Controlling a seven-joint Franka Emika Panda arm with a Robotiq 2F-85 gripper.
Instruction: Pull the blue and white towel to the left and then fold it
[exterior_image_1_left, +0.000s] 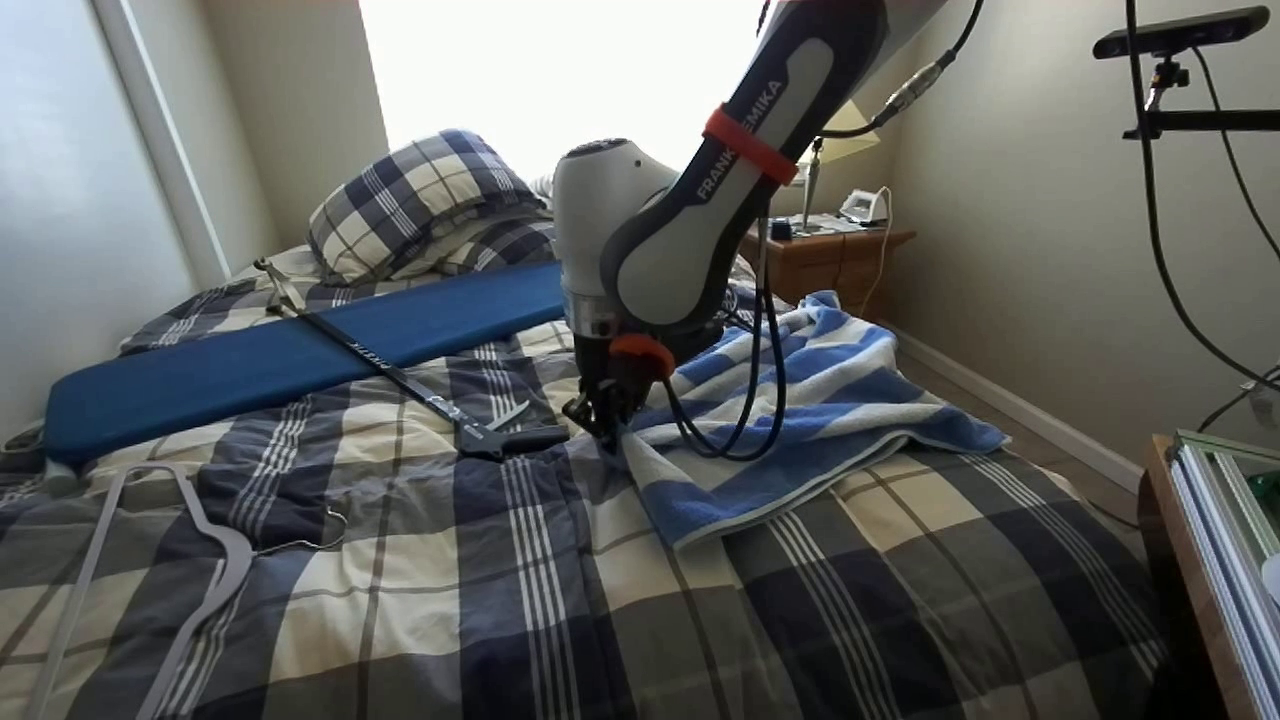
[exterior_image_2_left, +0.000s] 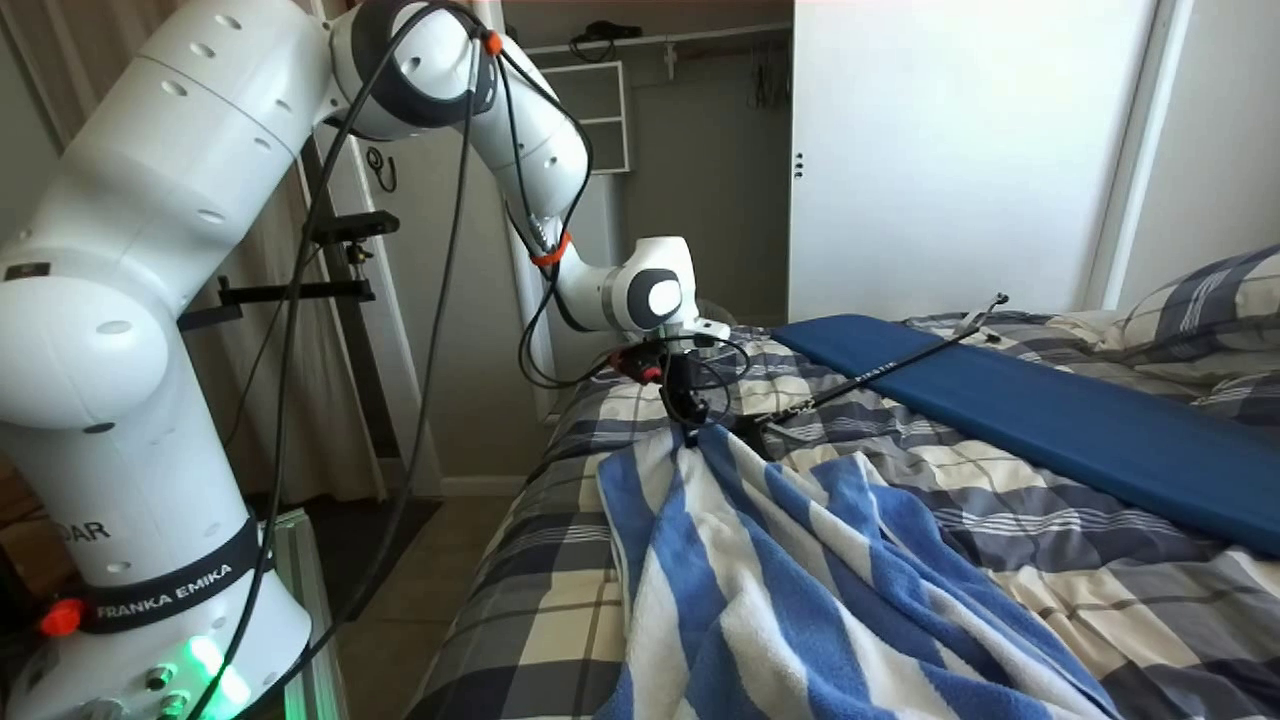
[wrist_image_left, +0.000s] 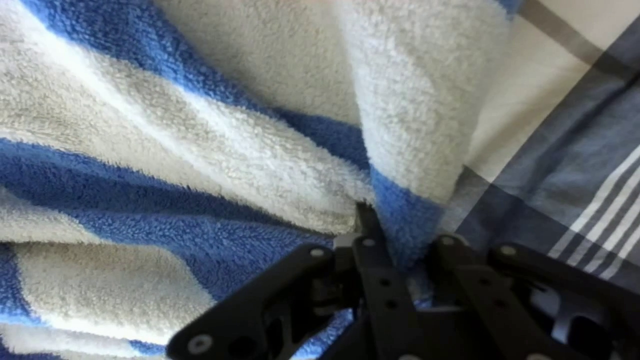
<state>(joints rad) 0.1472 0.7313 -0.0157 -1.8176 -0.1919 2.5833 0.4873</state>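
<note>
Some striped towel (exterior_image_2_left: 790, 600) between two fingers (wrist_image_left: 377, 265)

Striped towel (exterior_image_2_left: 750, 620), plaid bedding (exterior_image_1_left: 390, 620)
The towel alternates broad blue and white stripes; the bedding crosses navy, grey and cream with fine white lines, a plaid the pillow (exterior_image_1_left: 415, 200) repeats. The board (exterior_image_1_left: 200, 370) is plain deep blue, the arm (exterior_image_2_left: 220, 130) white and dark grey with orange-red straps (exterior_image_1_left: 750, 146), the gripper (wrist_image_left: 406, 237) black.

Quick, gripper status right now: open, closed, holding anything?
Gripper: closed, holding a pinched-up fold of the blue and white towel, seen in the wrist view.
</note>
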